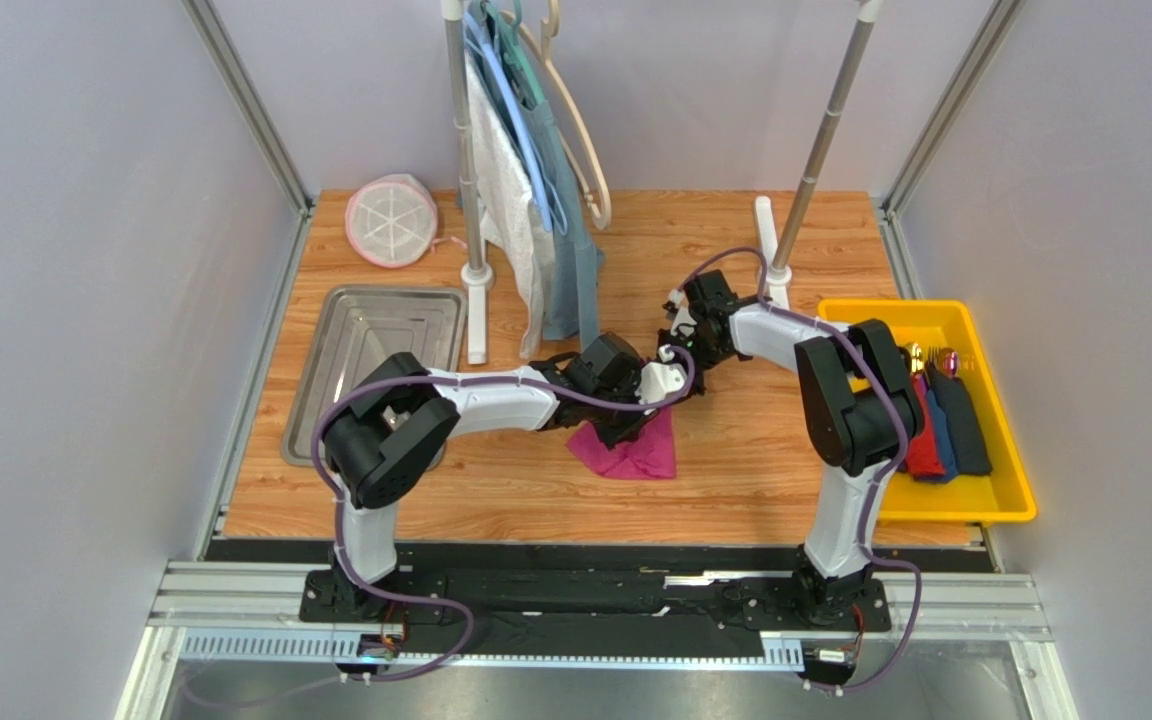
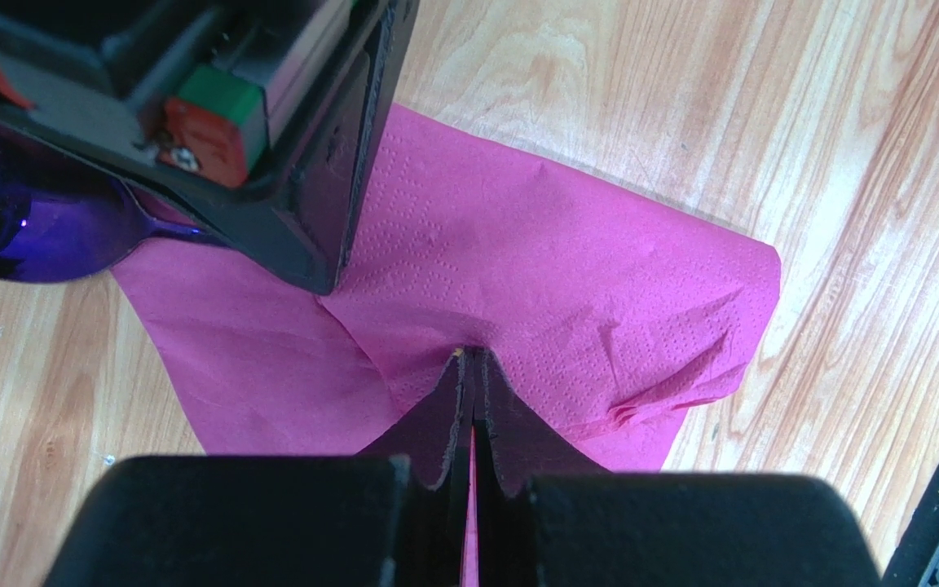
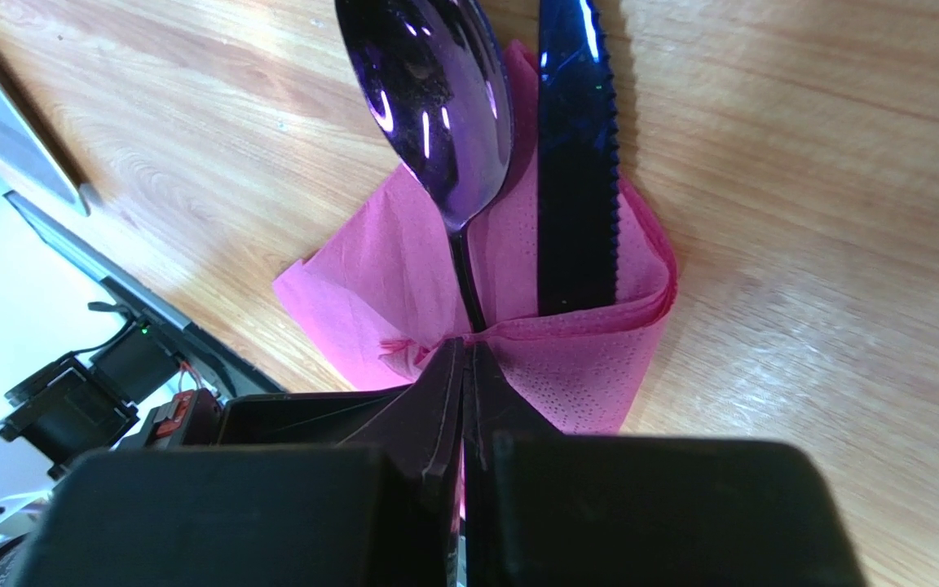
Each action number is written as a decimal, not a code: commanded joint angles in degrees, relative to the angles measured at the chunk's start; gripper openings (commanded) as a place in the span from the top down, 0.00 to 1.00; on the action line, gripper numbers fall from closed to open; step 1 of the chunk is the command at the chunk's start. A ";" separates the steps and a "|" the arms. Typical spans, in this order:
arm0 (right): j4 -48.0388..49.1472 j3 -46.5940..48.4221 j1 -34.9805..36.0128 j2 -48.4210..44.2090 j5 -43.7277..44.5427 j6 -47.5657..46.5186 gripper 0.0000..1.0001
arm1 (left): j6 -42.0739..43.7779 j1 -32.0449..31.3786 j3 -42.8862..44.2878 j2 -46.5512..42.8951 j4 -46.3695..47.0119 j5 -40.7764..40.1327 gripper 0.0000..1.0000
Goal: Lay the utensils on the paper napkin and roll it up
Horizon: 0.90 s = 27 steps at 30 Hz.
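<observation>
The placing looks done and the rolling is the step in hand. In the right wrist view the utensils point(image 3: 560, 245) lie side by side on the paper napkin point(image 3: 352, 294), running up the middle of the frame: a spoon point(image 3: 432, 86) with its bowl at the top and a serrated knife point(image 3: 575, 147) just to its right. Their upper ends reach past the paper onto the bare bench point(image 3: 805, 245). The lower edge of the napkin is turned up over the handles in a short fold. The right claw point(image 3: 468, 355) is pressed together on that fold, at the spot where the spoon's handle runs in; whether the handle is caught along with the paper I cannot tell. In the left wrist view the left claw point(image 2: 475, 367) is likewise together, clamped on the napkin at the bottom centre, with creases fanning out from the pinch and a sliver of pink showing between the fingers. The right claw's body fills the upper left of that frame, the spoon bowl poking out beneath it. From above, the napkin sits at the centre of the frame with both claws crowded over its upper edge. The next move, as I judge it, calls for both claws to carry the fold over the cutlery together and evenly. Uneven pulling could tear the thin paper, and the slick handles could slide out of the open end.
</observation>
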 commanded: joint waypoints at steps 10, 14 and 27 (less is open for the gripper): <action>2.07 -1.45 1.15 -3.27 -1.33 1.66 1.00 | -1.30 0.53 -1.18 -0.86 -3.47 -0.25 1.00; 1.73 -1.36 1.15 -1.08 2.00 0.34 1.00 | -1.92 0.62 -1.45 -1.30 -3.82 -0.34 1.00; 0.76 -3.99 1.85 2.00 9.04 -2.73 1.00 | -2.62 0.97 -2.33 -8.76 -6.28 -0.78 0.92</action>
